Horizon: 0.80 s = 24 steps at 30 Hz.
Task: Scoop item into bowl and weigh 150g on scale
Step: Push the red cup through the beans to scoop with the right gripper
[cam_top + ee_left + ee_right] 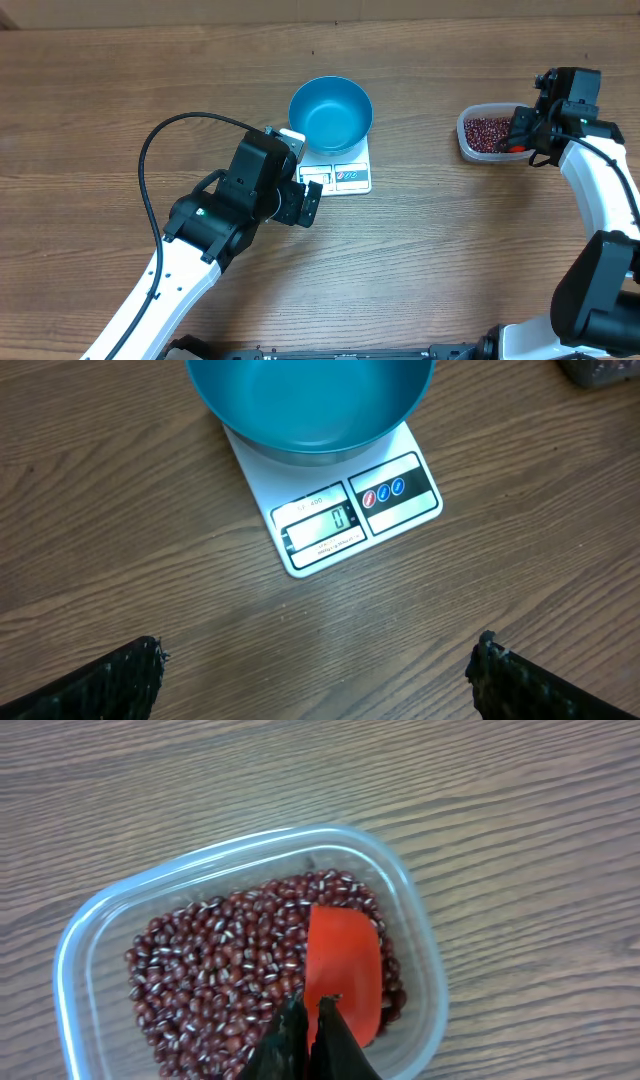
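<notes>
We count one bowl (331,113), one scale (345,510), one tub (90,960), one scoop (343,970) and two arms. The bowl, round, deep and smooth bright blue, sits on the white square scale, overhanging its back. The scale's grey display reads zero beside three small round buttons. The beans (210,970), too many to count, are tiny, glossy and dark red-brown. They lie heaped in the clear rounded-rectangular plastic tub, well apart to the right on the wood-grain table (450,260). The right gripper (312,1042) is clamped on the flat red scoop, seemingly by a handle end we cannot see, its blade among the beans. The left gripper (318,675) hangs spread wide, holding nothing, just in front of the scale.
</notes>
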Available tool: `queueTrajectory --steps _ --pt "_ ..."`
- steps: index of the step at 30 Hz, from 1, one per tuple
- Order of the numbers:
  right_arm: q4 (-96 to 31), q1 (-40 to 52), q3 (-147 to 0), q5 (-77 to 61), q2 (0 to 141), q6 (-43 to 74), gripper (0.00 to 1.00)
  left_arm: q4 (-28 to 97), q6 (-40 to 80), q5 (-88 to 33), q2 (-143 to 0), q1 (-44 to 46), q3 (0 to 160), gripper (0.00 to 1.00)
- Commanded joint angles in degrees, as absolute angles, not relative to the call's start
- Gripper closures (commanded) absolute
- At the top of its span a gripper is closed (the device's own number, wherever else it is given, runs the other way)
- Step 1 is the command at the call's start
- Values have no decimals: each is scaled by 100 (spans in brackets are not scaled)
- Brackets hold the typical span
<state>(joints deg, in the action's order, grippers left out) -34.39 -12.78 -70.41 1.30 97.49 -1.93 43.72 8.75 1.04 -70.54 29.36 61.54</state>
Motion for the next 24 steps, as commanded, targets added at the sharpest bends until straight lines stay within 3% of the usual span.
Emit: queueTrajectory --steps 1,24 --pt "-3575 -1330 -7164 -202 9806 -207 96 4351 768 43 -7061 2928 6289 1" --pt "-3559 -1330 -6744 -1131 9808 -202 96 4351 768 43 -7061 2928 6292 0"
